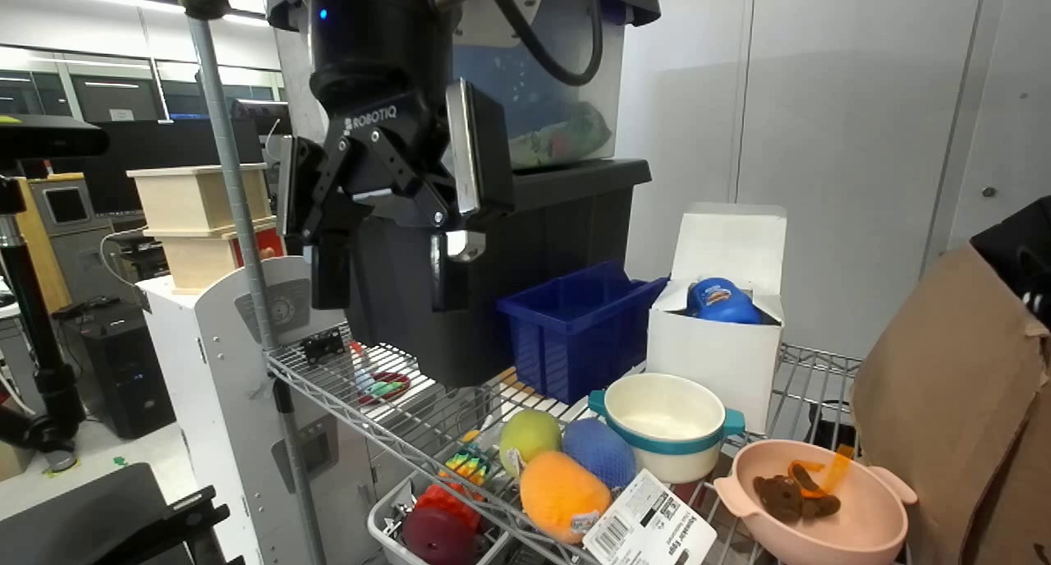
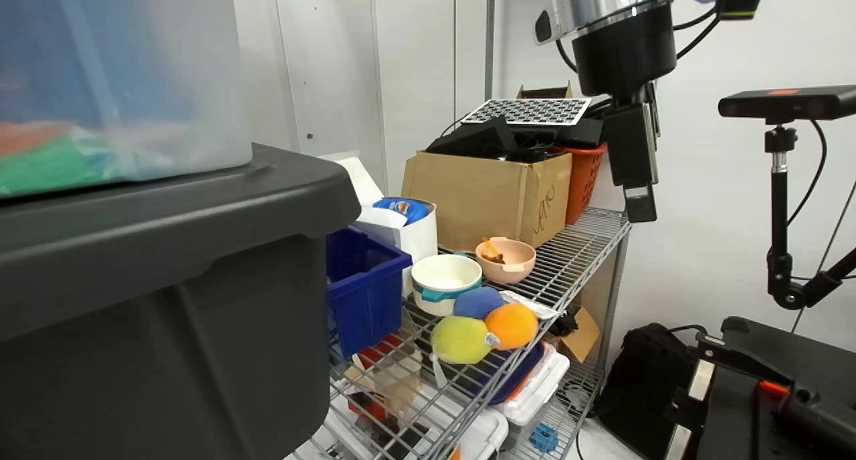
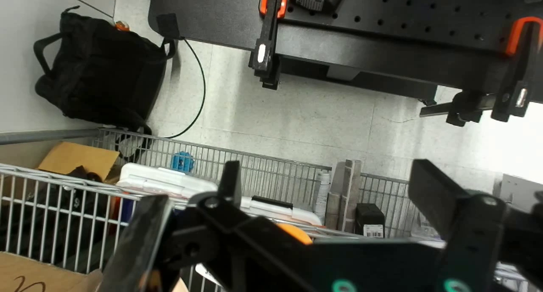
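My gripper (image 1: 391, 290) hangs high in front of a wire shelf (image 2: 582, 246), pointing down. Its black fingers stand wide apart with nothing between them, as the wrist view (image 3: 328, 177) also shows. In an exterior view only its side (image 2: 640, 202) is visible. Lower down, grouped at the shelf's edge, lie an orange ball (image 1: 562, 493), a blue one (image 2: 478, 303) and a yellow-green one (image 1: 530, 435). Beside them sit a white pot (image 1: 681, 464) with teal handles and a pink bowl (image 1: 862, 532) holding a brown toy (image 1: 780, 497). The gripper touches none of these.
A dark tote (image 2: 200, 353) under a clear bin (image 2: 127, 79) stands close by. A blue bin (image 1: 542, 355), a white box (image 1: 710, 360) and a cardboard box (image 2: 468, 192) line the shelf. The wrist view shows a black bench (image 3: 373, 50) and a bag (image 3: 106, 71).
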Tool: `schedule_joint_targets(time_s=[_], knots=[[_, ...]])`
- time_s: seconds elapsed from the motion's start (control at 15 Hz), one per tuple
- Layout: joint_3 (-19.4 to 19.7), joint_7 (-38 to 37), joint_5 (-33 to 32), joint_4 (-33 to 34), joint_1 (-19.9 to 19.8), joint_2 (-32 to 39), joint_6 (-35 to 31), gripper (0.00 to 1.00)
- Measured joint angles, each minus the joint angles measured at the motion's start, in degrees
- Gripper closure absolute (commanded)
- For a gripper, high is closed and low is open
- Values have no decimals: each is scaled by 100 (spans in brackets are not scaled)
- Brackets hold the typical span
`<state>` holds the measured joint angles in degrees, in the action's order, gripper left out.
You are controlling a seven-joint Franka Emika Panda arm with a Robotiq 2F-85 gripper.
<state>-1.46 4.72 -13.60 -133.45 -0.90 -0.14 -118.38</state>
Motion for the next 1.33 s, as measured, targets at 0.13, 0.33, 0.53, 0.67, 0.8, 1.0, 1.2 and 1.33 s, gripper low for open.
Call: schedule_joint_targets(time_s=[0.13,0.33,0.53,0.67,0.8,1.0,1.2,1.33], knots=[[0,0,0,0,1,13,0,0],[4,0,0,12,-1,15,0,0],[28,1,0,47,-6,16,0,0],[51,1,0,78,-14,25,0,0],[90,3,1,131,-16,47,0,0],[115,8,6,183,-17,60,0,0],[115,8,10,186,-17,60,0,0],[115,8,11,186,-17,60,0,0]])
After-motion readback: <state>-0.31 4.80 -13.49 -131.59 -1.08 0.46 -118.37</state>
